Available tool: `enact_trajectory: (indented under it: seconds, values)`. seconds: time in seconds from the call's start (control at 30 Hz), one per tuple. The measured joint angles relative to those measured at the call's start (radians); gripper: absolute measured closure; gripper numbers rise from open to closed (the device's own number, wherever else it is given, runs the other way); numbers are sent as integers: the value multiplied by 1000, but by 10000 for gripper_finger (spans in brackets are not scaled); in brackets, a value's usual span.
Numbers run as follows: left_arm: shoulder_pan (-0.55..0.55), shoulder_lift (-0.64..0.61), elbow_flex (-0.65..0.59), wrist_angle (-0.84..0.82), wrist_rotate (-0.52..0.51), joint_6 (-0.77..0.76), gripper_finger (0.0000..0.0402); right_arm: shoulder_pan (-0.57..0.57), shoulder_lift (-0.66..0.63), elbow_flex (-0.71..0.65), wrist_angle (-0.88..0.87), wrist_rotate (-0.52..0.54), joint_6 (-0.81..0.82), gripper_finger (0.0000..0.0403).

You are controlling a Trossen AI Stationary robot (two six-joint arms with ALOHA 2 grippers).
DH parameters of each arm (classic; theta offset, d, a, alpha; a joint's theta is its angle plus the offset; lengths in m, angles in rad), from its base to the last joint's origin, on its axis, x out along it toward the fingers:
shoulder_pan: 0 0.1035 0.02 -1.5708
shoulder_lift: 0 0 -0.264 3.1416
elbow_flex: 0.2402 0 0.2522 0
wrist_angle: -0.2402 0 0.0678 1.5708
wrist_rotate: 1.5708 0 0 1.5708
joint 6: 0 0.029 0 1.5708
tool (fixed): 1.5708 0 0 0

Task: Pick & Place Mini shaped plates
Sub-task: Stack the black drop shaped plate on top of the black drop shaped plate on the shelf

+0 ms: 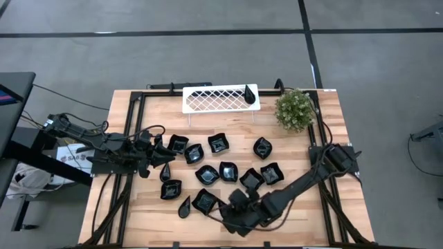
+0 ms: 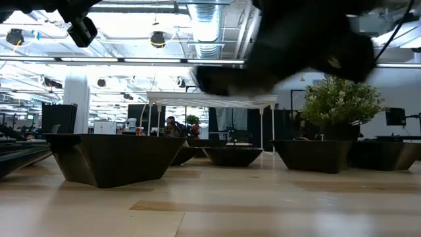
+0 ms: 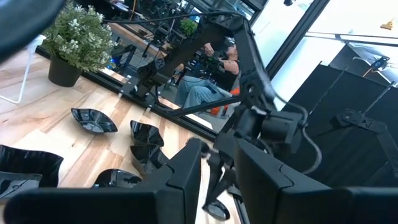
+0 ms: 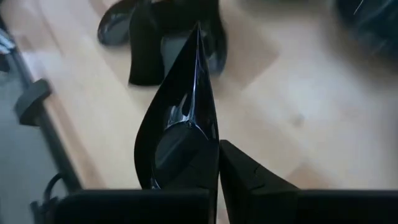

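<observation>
Several glossy black mini plates (image 1: 228,171) rest flat on the wooden table, some squarish with wavy rims, some teardrop-shaped. One teardrop plate (image 1: 249,93) lies on the white lattice tray (image 1: 208,100). My right gripper (image 1: 239,207) is near the table's near edge, shut on a teardrop plate (image 4: 180,124). In the low view it is a dark blur (image 2: 289,46) above the table. My left gripper (image 1: 160,158) waits at the left end of the plate cluster. Its fingers (image 3: 186,174) stand a narrow gap apart with nothing between them. My right gripper pinches the teardrop plate between its two fingers at its wide round end (image 4: 193,168). One finger (image 4: 249,180) shows against the plate's outer side, the other against its inner side. The plate stands on edge, its pointed tip (image 4: 198,31) pointing away from the gripper, above the table.
A green bushy plant (image 1: 294,109) in a pot stands at the far right corner, beside the tray. Black frame rails (image 1: 135,131) and cables run along the table's edges. Plates (image 2: 108,158) crowd the middle. People sit in the room beyond the table (image 3: 211,74).
</observation>
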State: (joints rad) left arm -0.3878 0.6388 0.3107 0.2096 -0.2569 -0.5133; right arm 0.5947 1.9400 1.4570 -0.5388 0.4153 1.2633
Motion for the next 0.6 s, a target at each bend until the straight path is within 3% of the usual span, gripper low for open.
enact_trajectory:
  seconds: [0.37,0.6]
  values:
    - [0,0,0,8,0,-1,305,-165,-3,352,-502,13,-338,402]
    - [0,0,0,8,-7,-1,305,-326,-3,546,-642,27,-581,402]
